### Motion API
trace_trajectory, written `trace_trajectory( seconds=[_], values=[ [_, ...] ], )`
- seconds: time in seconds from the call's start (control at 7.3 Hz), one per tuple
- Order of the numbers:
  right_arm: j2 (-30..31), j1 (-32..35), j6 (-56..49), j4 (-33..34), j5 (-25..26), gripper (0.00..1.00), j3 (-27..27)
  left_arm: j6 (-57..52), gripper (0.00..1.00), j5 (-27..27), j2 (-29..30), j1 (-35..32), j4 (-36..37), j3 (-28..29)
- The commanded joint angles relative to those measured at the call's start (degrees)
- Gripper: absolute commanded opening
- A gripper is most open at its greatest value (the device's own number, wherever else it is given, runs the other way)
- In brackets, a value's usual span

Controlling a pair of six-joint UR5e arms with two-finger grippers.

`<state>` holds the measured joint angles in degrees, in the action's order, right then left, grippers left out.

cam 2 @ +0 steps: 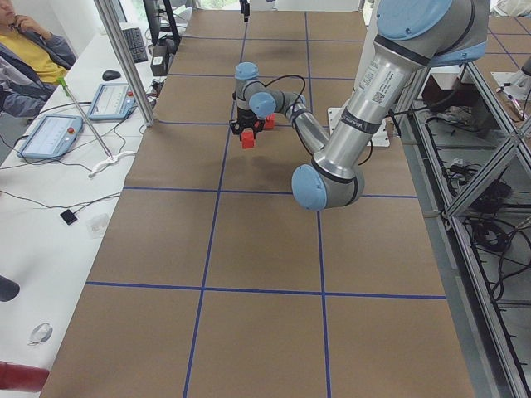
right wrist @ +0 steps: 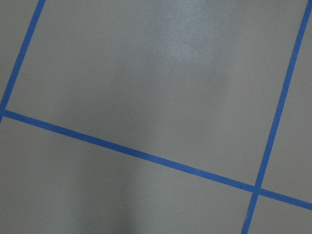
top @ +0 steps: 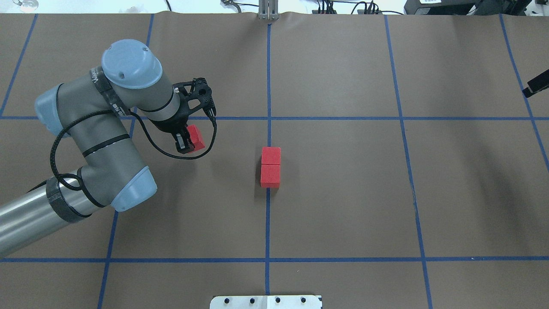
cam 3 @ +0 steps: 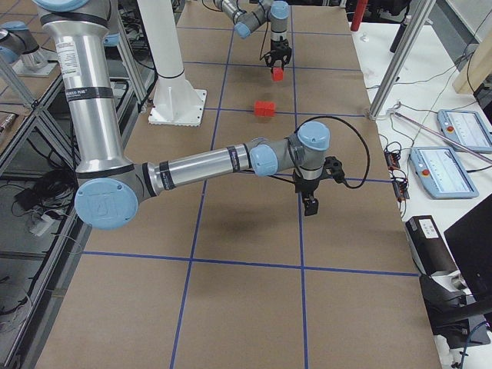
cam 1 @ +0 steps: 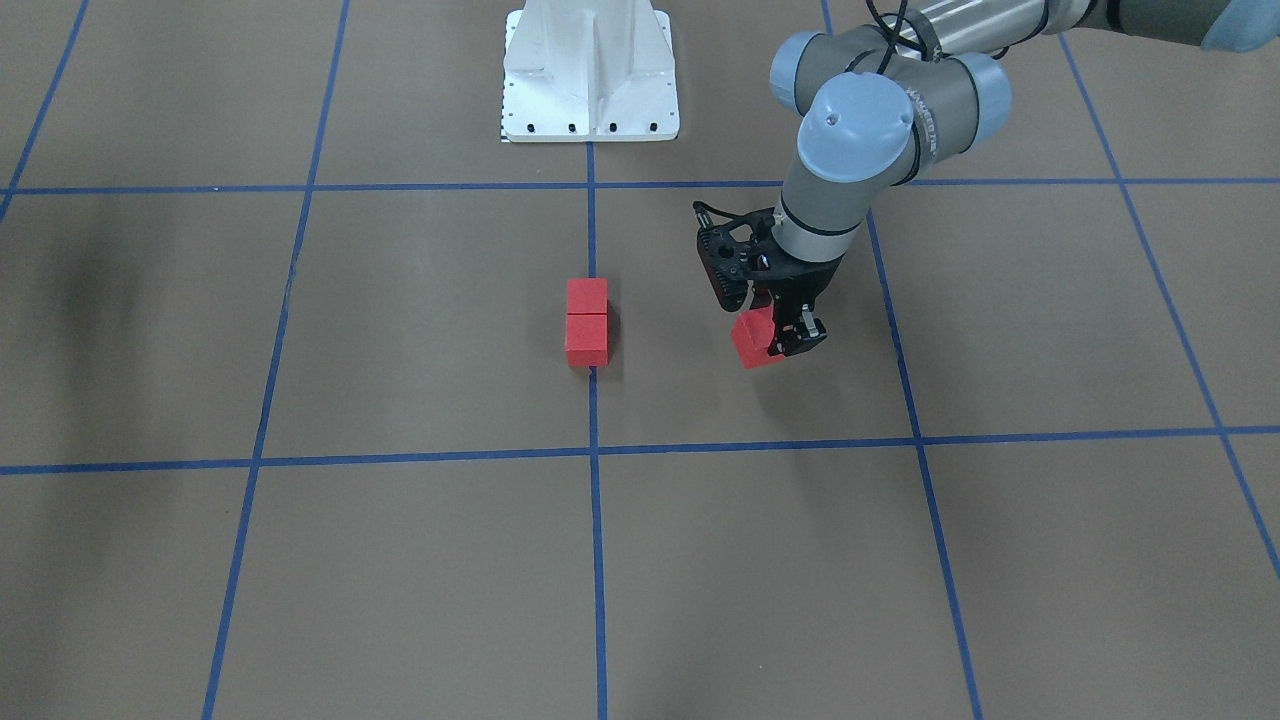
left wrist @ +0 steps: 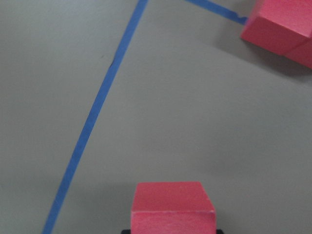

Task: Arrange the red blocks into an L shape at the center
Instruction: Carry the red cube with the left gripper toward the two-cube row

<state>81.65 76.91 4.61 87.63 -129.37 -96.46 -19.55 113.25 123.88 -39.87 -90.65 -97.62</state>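
Two red blocks lie touching in a short row on the central blue tape line of the brown floor. They also show at the top right of the left wrist view. My left gripper is shut on the third red block, held just above the floor about half a grid square to the robot's left of the pair. My right gripper hangs far out over the robot's right side; only a black tip shows overhead, and the gripper is open and empty.
The white robot base stands behind the pair. Blue tape lines cross the floor. A seated person, control tablets and an aluminium post are beside the table's far edge.
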Motion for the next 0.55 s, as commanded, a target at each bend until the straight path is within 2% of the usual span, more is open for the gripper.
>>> trace_trajectory(
  seconds=[0.0,0.41],
  values=[
    [0.0,0.0,-0.04,0.0,0.0,1.0,0.22,-11.16,0.0,-4.61,3.71,1.11,0.21,2.06],
    [0.09,0.0,0.22,0.0,-0.18,1.0,0.57,-11.83,0.0,-4.44,9.44,4.7,0.56,8.13]
  ],
)
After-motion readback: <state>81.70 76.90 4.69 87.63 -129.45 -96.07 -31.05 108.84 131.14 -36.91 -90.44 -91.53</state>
